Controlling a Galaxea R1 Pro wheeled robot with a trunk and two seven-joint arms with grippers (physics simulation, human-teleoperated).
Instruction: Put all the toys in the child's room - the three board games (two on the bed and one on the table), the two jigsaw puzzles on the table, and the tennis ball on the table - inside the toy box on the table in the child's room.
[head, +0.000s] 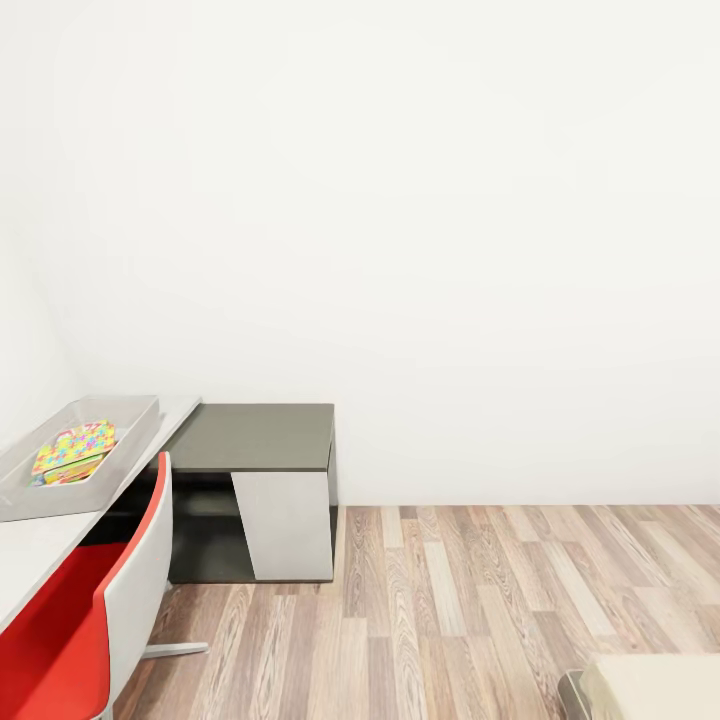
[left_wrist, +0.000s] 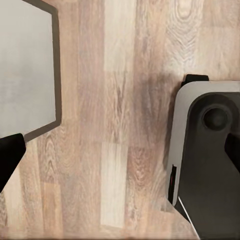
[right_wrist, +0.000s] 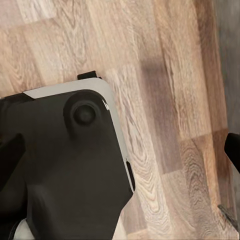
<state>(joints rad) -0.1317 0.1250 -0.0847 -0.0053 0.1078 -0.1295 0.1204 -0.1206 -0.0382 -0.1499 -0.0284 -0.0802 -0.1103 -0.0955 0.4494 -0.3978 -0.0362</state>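
Note:
The toy box (head: 135, 420), a translucent grey bin, stands on the pale table (head: 40, 550) at the left of the head view. A jigsaw puzzle (head: 78, 447) with a bright mosaic pattern lies flat inside it; a red and yellow edge shows at its near side. A corner of the cream bed (head: 650, 685) reaches in at the lower right. In the left wrist view my left gripper (left_wrist: 120, 152) is open over the wood floor, with nothing between its dark fingertips (left_wrist: 10, 155). My right gripper (right_wrist: 120, 150) is open too, above the floor and my own base. The board games and tennis ball are out of view.
The table's lower dark grey section (head: 255, 437) with a shelf meets the white wall. A red-and-white swivel chair (head: 70, 620) stands close at the lower left. Wood-plank floor (head: 480, 610) spreads to the right. My dark base (left_wrist: 210, 160) and a pale grey panel (left_wrist: 25, 65) lie under the left gripper.

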